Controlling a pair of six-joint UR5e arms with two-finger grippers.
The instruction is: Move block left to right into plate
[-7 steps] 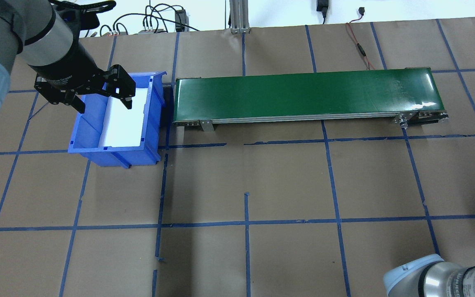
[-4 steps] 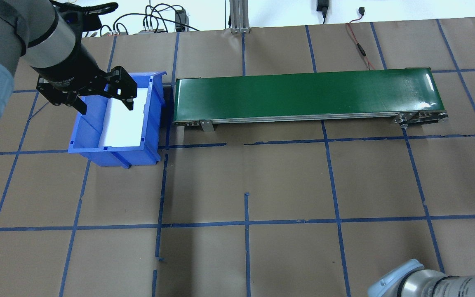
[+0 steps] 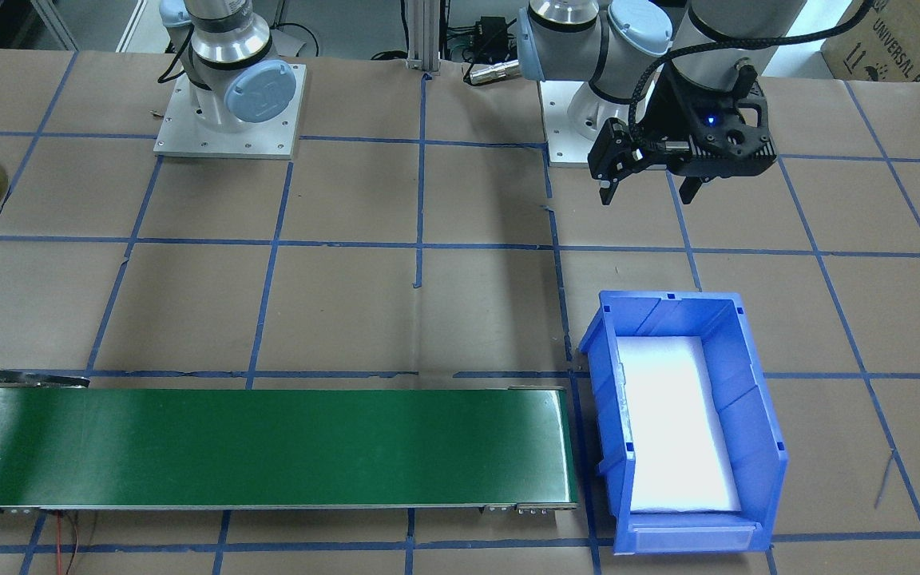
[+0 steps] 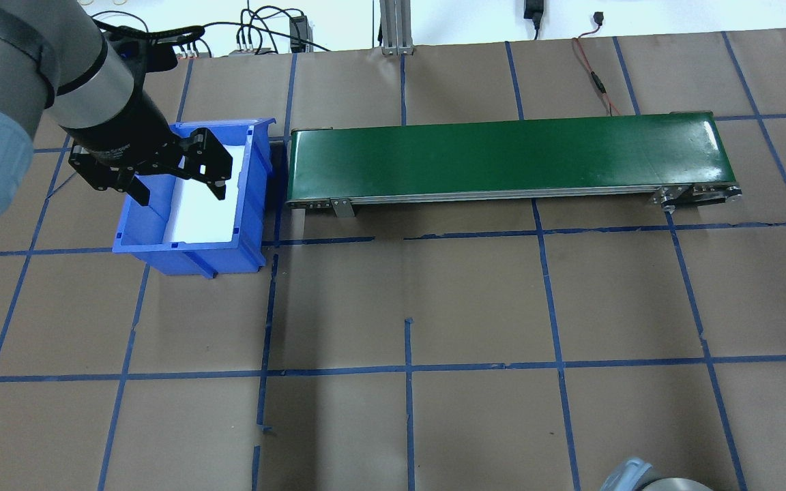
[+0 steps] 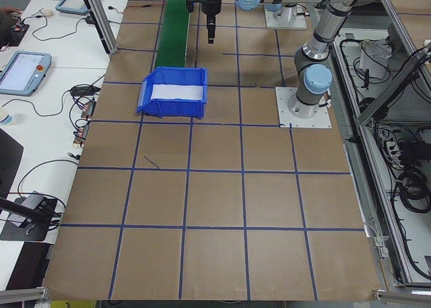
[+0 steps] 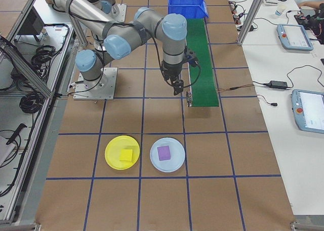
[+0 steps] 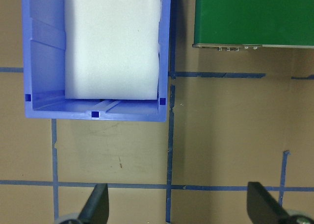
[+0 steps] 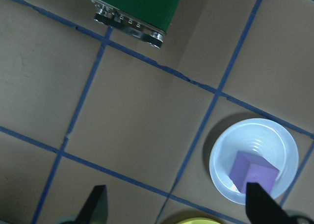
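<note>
Your green conveyor [image 4: 509, 158] spans the overhead view's upper centre. At upper left, the left gripper [image 4: 181, 179] hangs spread wide, empty. In the right-side view, lower left, a yellow block [image 6: 126, 155] lies in the yellow plate [image 6: 112, 152]; the right gripper [image 8: 174, 202] gapes wide.

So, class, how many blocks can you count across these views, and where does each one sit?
2. A yellow block lies on the yellow plate; a purple block lies on the pale blue plate beside it. None shows in the blue bin.
</note>
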